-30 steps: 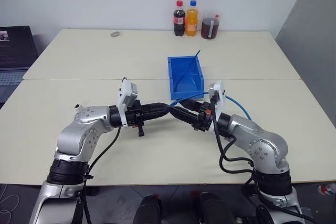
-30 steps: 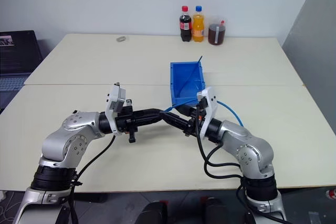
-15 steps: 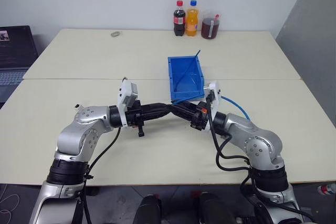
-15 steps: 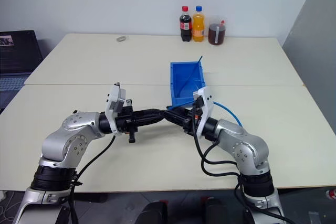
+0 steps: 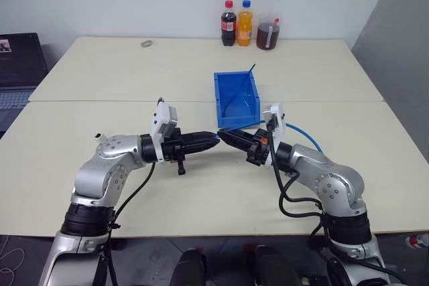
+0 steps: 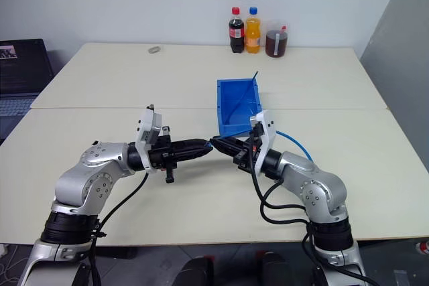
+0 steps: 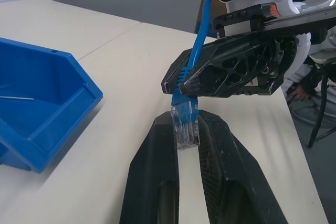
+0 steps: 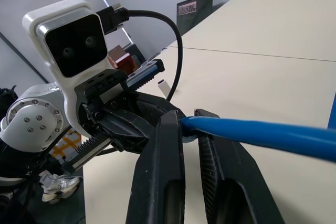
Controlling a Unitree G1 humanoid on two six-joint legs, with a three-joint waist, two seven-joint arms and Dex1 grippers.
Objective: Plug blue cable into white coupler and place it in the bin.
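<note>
I saw the smooth cream table [image 5: 100,72] carrying the boxy blue bin [image 5: 236,98]. Both arms reached level, tips meeting. My right gripper [image 7: 173,80] pinched the glossy blue cable [image 8: 262,132]; my left gripper [image 7: 185,129] clamped its clear plug [image 7: 185,125].

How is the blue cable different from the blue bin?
The blue cable is thin and curving; the bin is a wide box with an open top. The cable is held up in the air, pinched in the jaws of the left gripper and the right gripper; the bin sits on the table. The cable ends in a clear plug; the bin has none. Both are blue.
</note>
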